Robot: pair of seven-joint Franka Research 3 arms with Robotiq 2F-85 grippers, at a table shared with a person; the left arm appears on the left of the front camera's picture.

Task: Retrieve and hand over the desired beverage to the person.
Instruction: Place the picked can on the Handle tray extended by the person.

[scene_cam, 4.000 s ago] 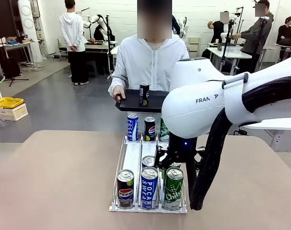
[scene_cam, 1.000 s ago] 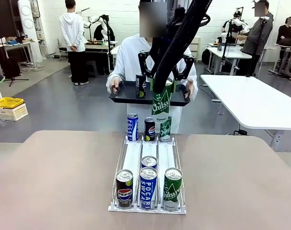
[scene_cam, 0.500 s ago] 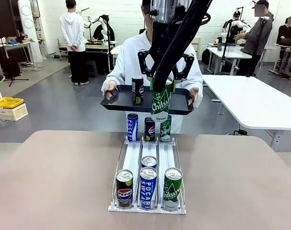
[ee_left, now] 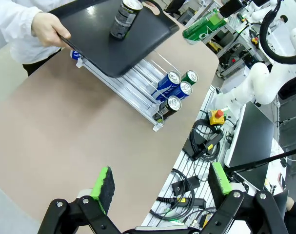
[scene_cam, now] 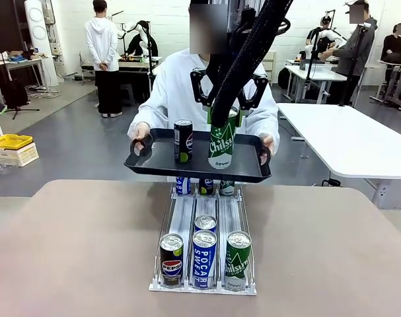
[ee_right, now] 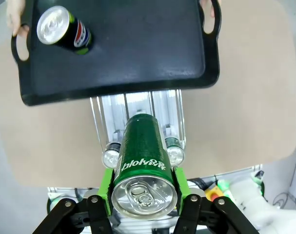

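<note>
A: Front view first. Where is the drink?

B: The green can (scene_cam: 221, 142) hangs upright in the right gripper (scene_cam: 223, 109), which clasps it near the top. It is over the black tray (scene_cam: 154, 164) that the person (scene_cam: 180, 86) holds out with both hands. Whether its base touches the tray floor, I cannot tell from here. A black cola can (scene_cam: 183, 140) already stands on the tray, just left of the green one.

A: And beneath?

B: The can rack (scene_cam: 203, 247) sits on the table (scene_cam: 68, 251), with four cans at its near end; the tray covers most of its far end.

A: Left wrist view?

B: The left gripper (ee_left: 160, 187) is well apart from the action, its fingers (ee_left: 104, 184) spread wide with nothing between them, above bare table. The tray, the cola can and the rack show farther off.

A: Right wrist view?

B: The pads (ee_right: 107, 187) press both sides of the green can (ee_right: 144, 161), lid toward the camera. Here the can's far end seems to sit at the tray's near rim (ee_right: 118, 92), not clearly over the middle.

A: Step in hand?

B: Handover, I judge: placing the can on the tray. Next calls for bringing it fully over the tray floor, lowering until it stands, then opening the fingers and lifting straight up, clear of the cola can.
</note>
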